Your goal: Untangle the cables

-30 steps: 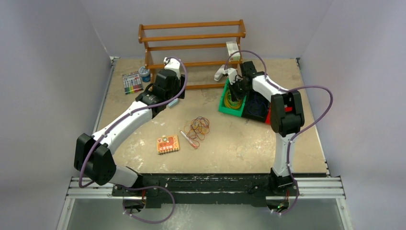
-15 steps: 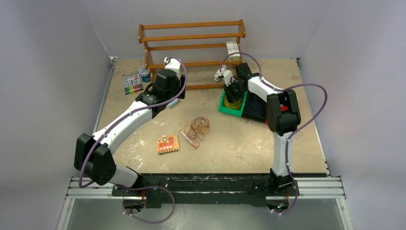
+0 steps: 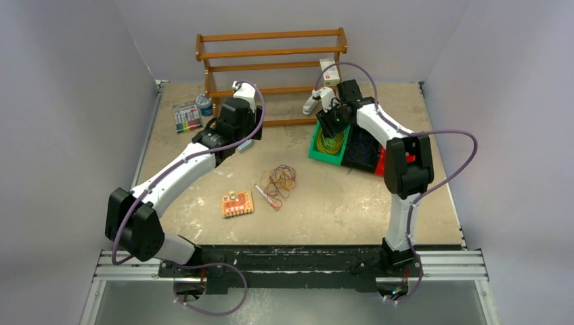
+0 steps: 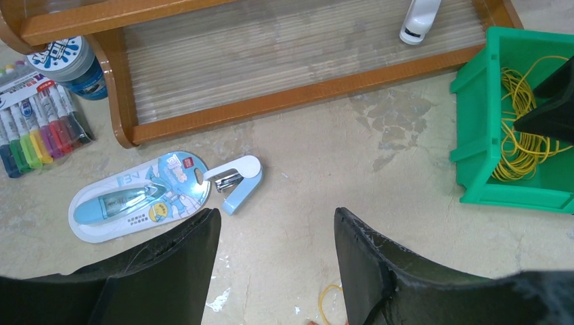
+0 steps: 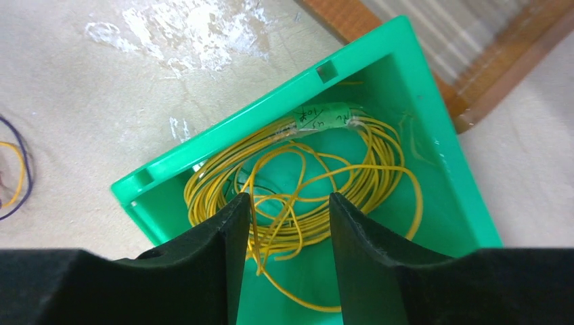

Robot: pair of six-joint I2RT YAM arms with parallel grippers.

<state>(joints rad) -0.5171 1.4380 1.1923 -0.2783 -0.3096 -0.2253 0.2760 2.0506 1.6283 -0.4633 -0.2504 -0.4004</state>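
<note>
The cables are split up. A loose tangle (image 3: 281,180) of orange-red, yellow and dark blue loops lies mid-table, and its edge shows in the right wrist view (image 5: 17,176). A yellow cable coil (image 5: 318,183) with a green tape tag lies in the green bin (image 5: 433,149). My right gripper (image 5: 289,196) hangs open just above that coil. One yellow strand runs by its left finger, and nothing is clamped. A dark bin (image 3: 362,149) beside it holds a blue cable. My left gripper (image 4: 275,215) stands open above bare table, with a yellow loop (image 4: 332,301) just below it.
A wooden rack (image 3: 271,68) lines the back, with a white object (image 4: 420,17) on its lowest shelf. A marker set (image 3: 186,116), a blue tin (image 3: 204,105), a blue stapler (image 4: 237,179) with its card (image 4: 135,200), an orange board (image 3: 237,203) and a pen (image 3: 266,196) lie around.
My right gripper has gone from shut to open over the green bin and lifted slightly. The yellow coil rests in the bin. The left arm has not moved.
</note>
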